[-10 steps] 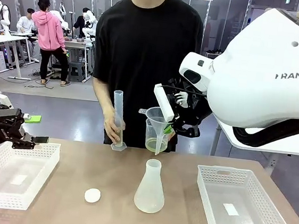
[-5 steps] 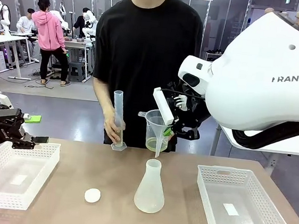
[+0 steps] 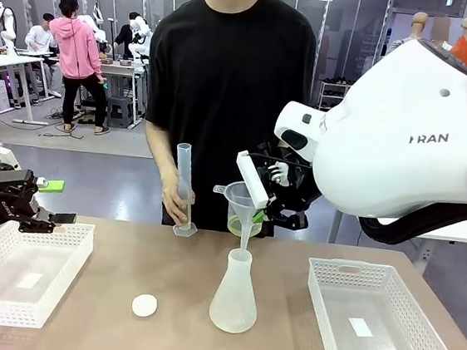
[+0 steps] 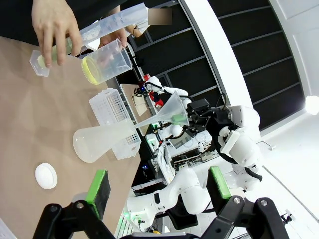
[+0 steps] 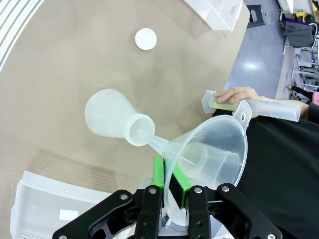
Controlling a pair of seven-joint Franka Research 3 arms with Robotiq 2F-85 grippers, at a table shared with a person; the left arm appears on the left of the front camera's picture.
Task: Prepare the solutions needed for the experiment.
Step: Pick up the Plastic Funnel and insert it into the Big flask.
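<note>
At 12 o'clock from the conical flask (image 3: 234,296), near the table's far edge, a clear beaker (image 3: 232,212) carries the solutions (image 3: 234,225). They form a shallow layer of pale yellow, faintly green, translucent liquid across its bottom. In the left wrist view the layer (image 4: 91,71) reads as a bright yellowish disc at the beaker's (image 4: 107,59) base, with fingers of the person showing behind the vessel.

The right gripper (image 3: 259,209) is clenched on the rim of a clear funnel (image 3: 242,198). In its own view the green pads (image 5: 158,172) pinch the funnel (image 5: 214,149) wall between them. The funnel is tilted and its stem points down to the flask's mouth. It stands between the camera and the beaker, so the liquid is seen through it.

At 11 o'clock from the flask the person's hand (image 3: 173,195) grips a tall graduated cylinder (image 3: 184,182) standing on the table. A white disc (image 3: 144,305) lies at 9 o'clock, near the flask but apart from it. The left gripper (image 3: 55,201) hangs released, its jaws wide apart, above the white basket (image 3: 69,270) at 9 o'clock. A second basket (image 3: 323,272) sits at 3 o'clock.
</note>
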